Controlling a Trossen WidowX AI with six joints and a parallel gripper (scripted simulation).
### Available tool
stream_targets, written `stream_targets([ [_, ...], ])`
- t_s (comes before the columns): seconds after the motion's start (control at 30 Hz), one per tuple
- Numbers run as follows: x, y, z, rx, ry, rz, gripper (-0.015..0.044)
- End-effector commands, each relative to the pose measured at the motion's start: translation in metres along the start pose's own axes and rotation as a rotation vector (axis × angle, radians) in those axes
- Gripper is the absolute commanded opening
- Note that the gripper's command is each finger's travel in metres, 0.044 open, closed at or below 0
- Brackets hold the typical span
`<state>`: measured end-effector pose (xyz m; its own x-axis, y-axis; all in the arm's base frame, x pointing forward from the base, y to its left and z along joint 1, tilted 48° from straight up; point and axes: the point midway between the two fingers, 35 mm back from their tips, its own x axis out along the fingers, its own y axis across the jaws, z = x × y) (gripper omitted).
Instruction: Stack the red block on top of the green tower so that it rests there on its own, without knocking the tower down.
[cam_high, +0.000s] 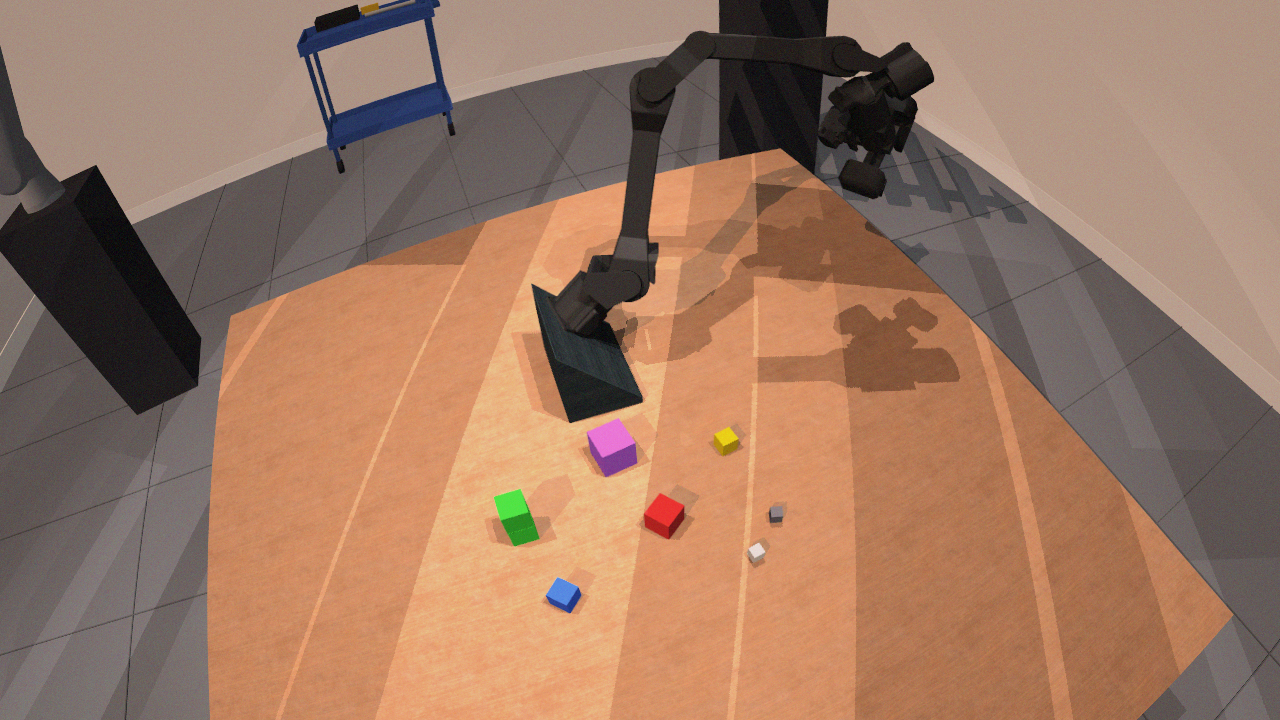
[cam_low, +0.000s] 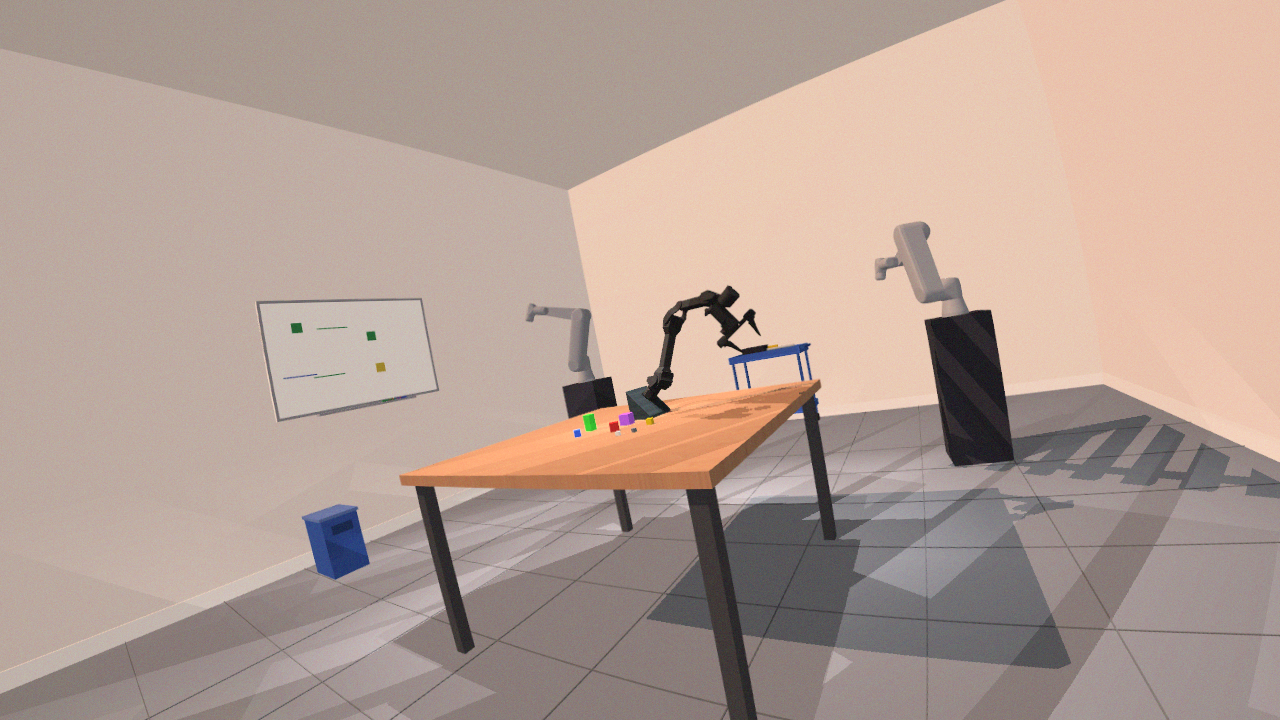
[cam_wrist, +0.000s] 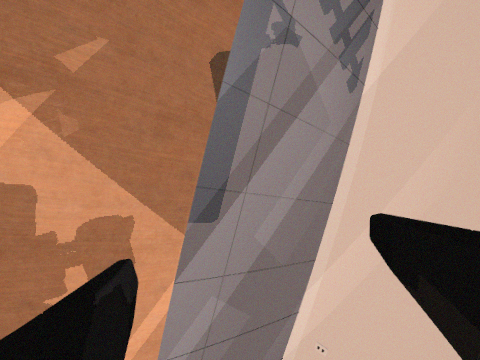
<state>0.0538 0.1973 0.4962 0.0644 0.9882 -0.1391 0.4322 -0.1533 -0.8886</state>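
Observation:
The red block (cam_high: 664, 514) (cam_low: 614, 426) lies on the wooden table (cam_high: 358, 447) (cam_low: 626, 465), near the front middle. The green tower (cam_high: 516, 517) (cam_low: 588, 421), two green blocks stacked, stands upright to its left, a little apart. My gripper (cam_high: 859, 156) (cam_low: 739, 329) (cam_wrist: 256, 249) is open and empty. It hangs high over the table's far right corner, far from both blocks. The wrist view shows only the table edge, the floor and the wall between the fingers, with no blocks.
A purple block (cam_high: 612, 445), a yellow block (cam_high: 725, 439), a blue block (cam_high: 563, 593), a small grey block (cam_high: 776, 513) and a small white block (cam_high: 756, 552) lie around the red one. The arm's dark wedge base (cam_high: 586, 367) stands behind them. A blue cart (cam_high: 375, 71) stands beyond the table.

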Motion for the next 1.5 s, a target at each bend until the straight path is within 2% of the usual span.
stream_targets([
  [0.0,0.020,0.041,-0.030,0.149,0.052,0.120,0.0440],
  [0.3,0.035,0.136,-0.085,0.498,0.172,0.330,0.0440],
  [0.6,0.016,0.240,-0.125,0.909,0.315,0.488,0.0440],
  [1.03,-0.057,0.378,-0.138,1.547,0.551,0.592,0.0440],
  [1.47,-0.146,0.482,-0.095,2.222,0.776,0.518,0.0440],
])
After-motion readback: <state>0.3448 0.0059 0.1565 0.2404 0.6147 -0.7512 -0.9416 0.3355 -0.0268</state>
